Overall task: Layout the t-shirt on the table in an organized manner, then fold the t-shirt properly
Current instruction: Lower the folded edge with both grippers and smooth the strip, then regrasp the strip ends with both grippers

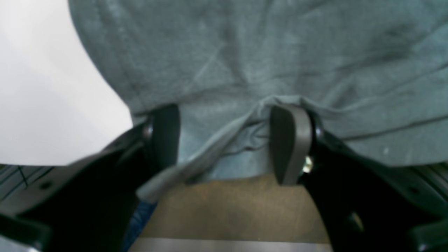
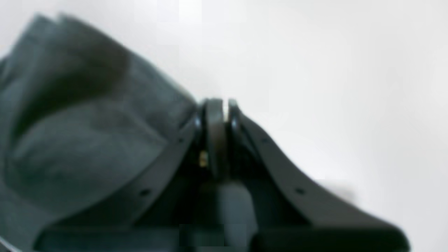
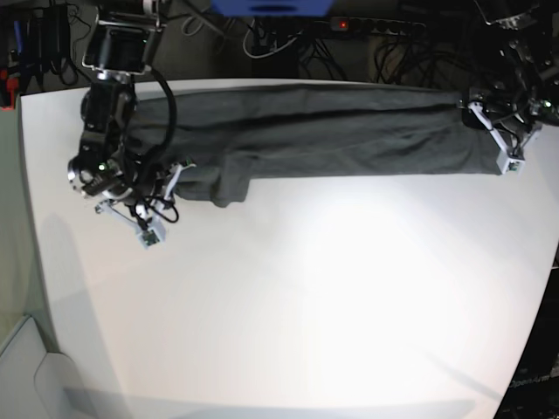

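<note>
The base view looks down from high above on the whole white table (image 3: 288,297), with the t-shirt (image 3: 332,131) stretched along its far edge. Each wrist view sits very close behind its own jaws, facing the cloth and the tabletop. All three views share the t-shirt and the table.

The t-shirt (image 3: 323,131) lies stretched along the far edge of the table (image 3: 306,305).

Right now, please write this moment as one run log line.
phase: layout | t-shirt: stretched along table far edge | left gripper: open around hem | right gripper: shut on shirt
</note>
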